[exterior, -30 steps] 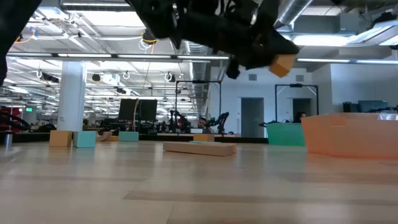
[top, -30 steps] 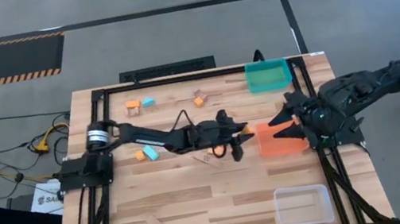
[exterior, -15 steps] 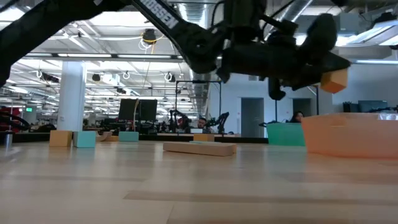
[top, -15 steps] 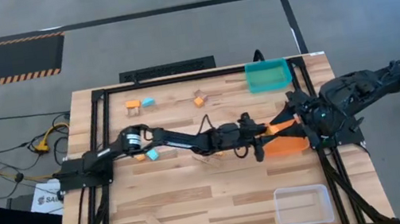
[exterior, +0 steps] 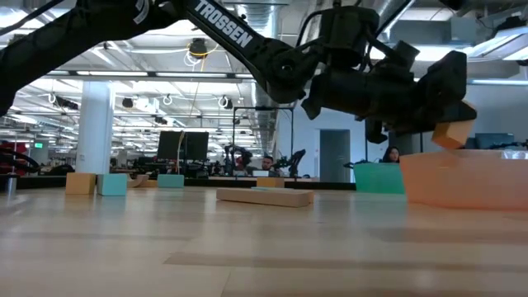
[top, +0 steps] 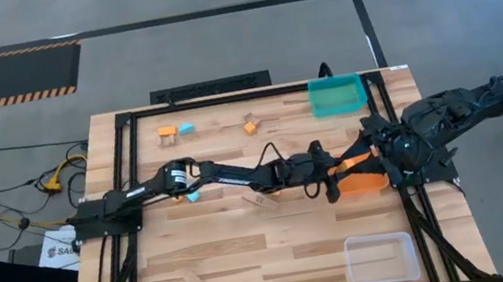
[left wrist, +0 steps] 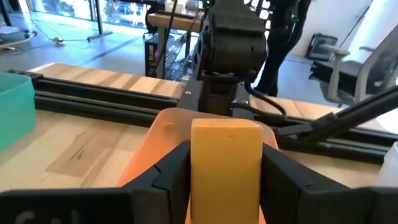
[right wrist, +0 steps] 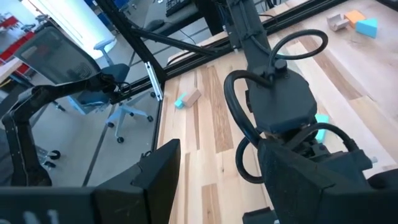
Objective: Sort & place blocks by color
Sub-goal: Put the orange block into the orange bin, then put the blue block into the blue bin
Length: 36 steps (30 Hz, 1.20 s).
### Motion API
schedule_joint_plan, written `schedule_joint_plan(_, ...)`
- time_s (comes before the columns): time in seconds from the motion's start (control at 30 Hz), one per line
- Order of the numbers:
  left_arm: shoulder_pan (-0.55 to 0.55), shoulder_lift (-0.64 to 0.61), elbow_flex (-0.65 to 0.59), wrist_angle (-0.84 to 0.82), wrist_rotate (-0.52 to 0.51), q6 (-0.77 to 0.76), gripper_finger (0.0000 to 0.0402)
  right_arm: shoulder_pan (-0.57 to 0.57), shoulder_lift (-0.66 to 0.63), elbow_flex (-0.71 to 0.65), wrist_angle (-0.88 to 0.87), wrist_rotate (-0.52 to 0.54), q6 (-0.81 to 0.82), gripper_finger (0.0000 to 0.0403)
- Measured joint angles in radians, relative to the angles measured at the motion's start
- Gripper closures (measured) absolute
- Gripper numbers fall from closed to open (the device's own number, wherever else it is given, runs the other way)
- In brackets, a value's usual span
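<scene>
Orange block (left wrist: 225,167) sits clamped in left fingers (left wrist: 175,172) above one orange bin (top: 371,182); right fingers (right wrist: 158,176) spread.

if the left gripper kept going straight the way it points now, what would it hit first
Most likely the translucent orange plastic bin: the left gripper, jaws shut on a rectangular orange block, points over its near rim. Beyond the bin stands the right arm's dark base, though depth is hard to judge.

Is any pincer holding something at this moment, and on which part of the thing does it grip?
The left pincer holds an orange block by its two opposite side faces, above the orange bin. The right pincer holds nothing.
</scene>
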Motion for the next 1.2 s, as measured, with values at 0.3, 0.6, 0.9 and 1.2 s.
schedule_joint_plan(0.3,0.0,0.0,0.0,-0.005,-0.024,0.009,0.0167,0.0,0.0,0.0,-0.009,0.0,-0.001,0.0163)
schedule_joint_plan(0.6,0.001,-0.094,-0.002,-0.26,-0.026,0.07,0.0155,0.0,0.0,0.0,-0.006,-0.003,-0.007,0.0163)
schedule_joint_plan(0.9,0.005,-0.323,0.0,-0.715,-0.082,0.171,0.0155,-0.001,0.001,0.0,-0.009,0.004,-0.05,0.0163)
schedule_joint_plan(1.2,0.046,-0.477,0.0,-1.267,-0.077,0.227,0.0154,-0.068,0.001,0.0,-0.008,0.006,-0.12,0.0163)
